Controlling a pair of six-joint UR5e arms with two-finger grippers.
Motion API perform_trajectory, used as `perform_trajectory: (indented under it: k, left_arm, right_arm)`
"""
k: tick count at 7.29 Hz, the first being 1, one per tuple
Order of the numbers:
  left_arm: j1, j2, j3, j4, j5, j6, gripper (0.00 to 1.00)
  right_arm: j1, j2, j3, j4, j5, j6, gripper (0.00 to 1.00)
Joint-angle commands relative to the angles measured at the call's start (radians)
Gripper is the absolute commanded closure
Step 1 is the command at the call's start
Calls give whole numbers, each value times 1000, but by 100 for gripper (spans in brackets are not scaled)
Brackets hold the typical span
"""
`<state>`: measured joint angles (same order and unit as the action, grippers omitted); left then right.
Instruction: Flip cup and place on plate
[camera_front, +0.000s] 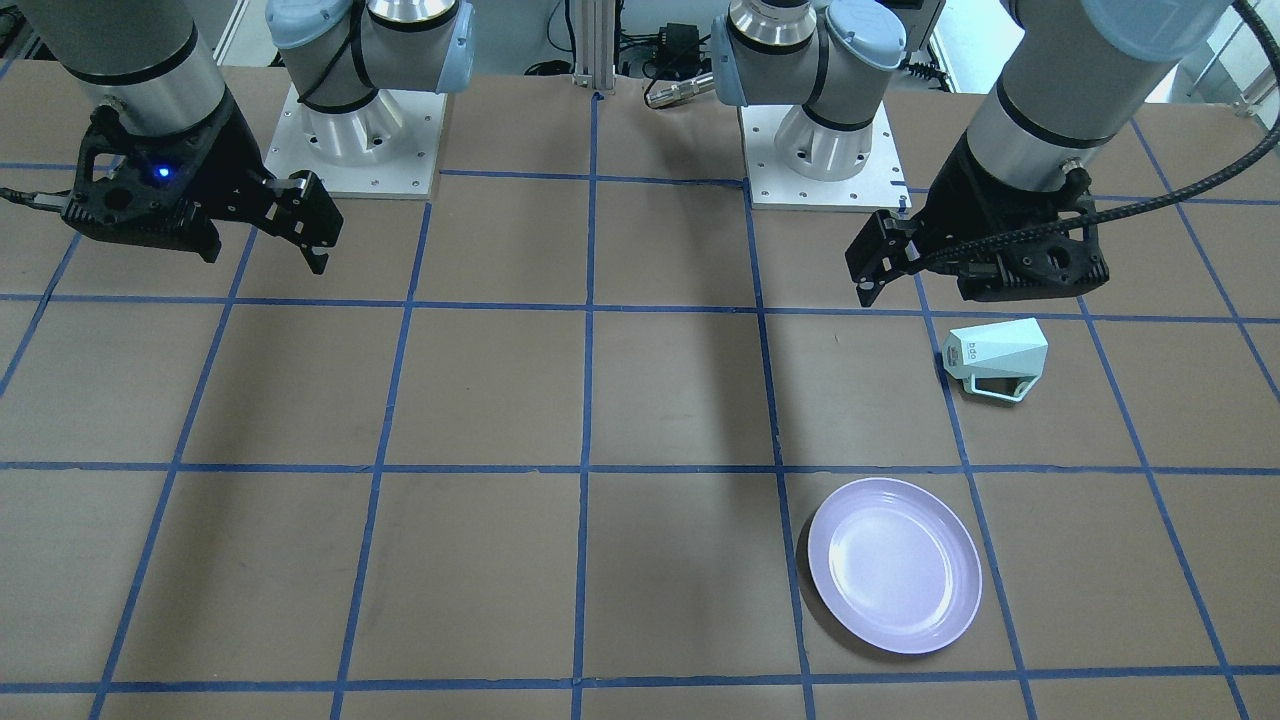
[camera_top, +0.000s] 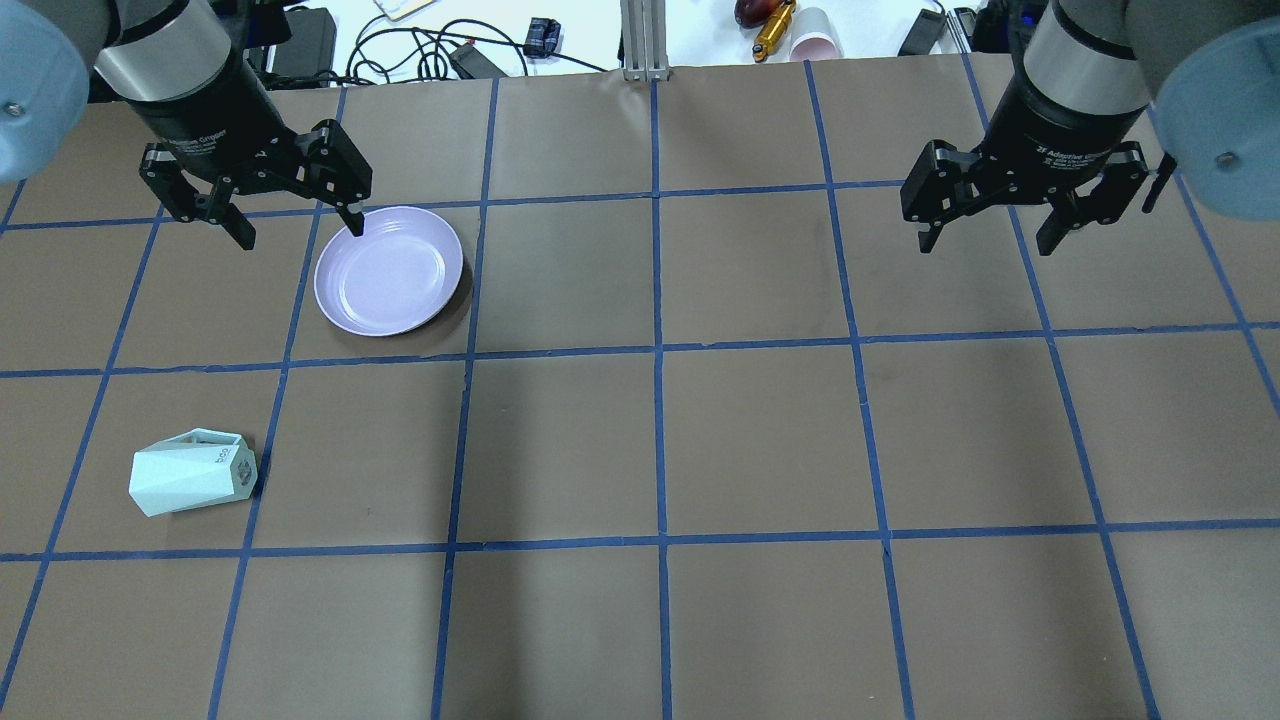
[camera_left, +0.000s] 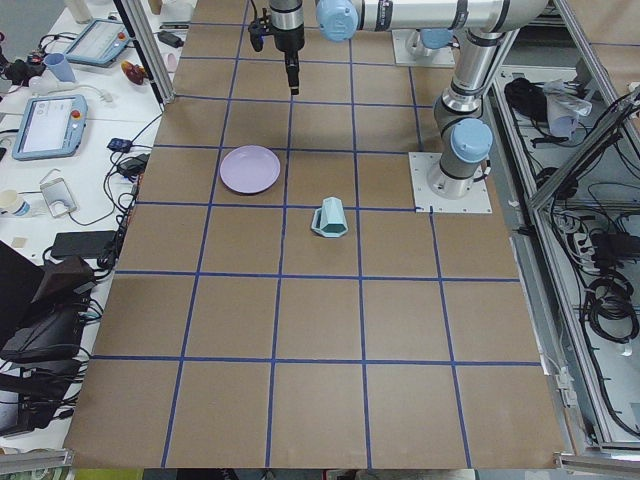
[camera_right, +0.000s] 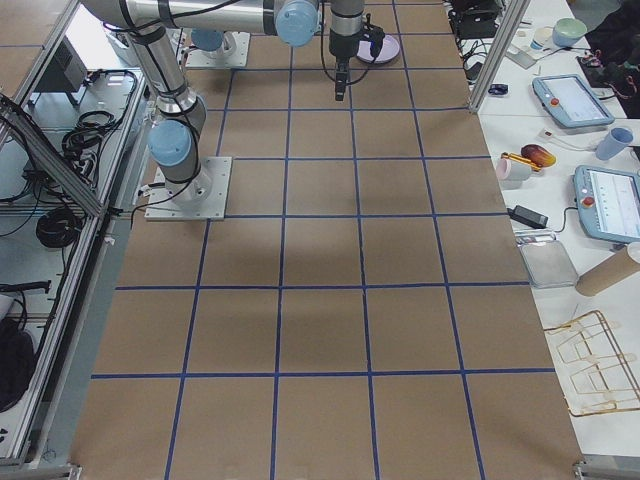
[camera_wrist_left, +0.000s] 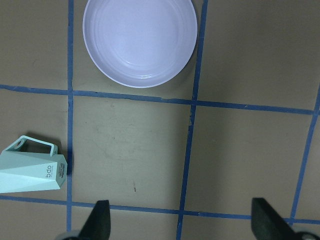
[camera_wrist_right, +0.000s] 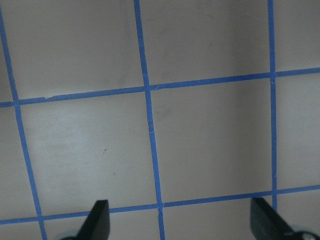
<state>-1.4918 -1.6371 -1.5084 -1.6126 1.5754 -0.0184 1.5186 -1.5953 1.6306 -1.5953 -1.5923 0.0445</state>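
Mint faceted cup (camera_top: 192, 472) lies on its side on robot's L, well apart from lavender plate (camera_top: 388, 270). L gripper (camera_top: 300, 232) & R gripper (camera_top: 985, 245) both spread wide, holding nothing. Risk: angled facets may slip in a pinch, so cup could roll or drop mid-flip.

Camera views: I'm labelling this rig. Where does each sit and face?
Overhead: behind the robot, looking forward-down on the table; left gripper view-left, right gripper view-right.
Front-facing: across the table, facing the bases; grippers swapped.
Exterior left: table's left end; left arm, cup, plate.
Exterior right: opposite end; right arm near.
Left wrist: looks down; own fingertips, cup, plate.
Right wrist: looks down on taped table; own fingertips.
Overhead and front-facing share cup and plate.
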Motion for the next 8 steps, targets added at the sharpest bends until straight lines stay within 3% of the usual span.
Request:
perform_trajectory:
  k: [1, 8]
  left_arm:
    - [-1, 0, 0, 0, 0, 0, 0]
    - [-2, 28, -30, -3, -5, -2, 0]
  right_arm:
    - [0, 0, 0, 0, 0, 0, 0]
    - [0, 1, 0, 0, 0, 0, 0]
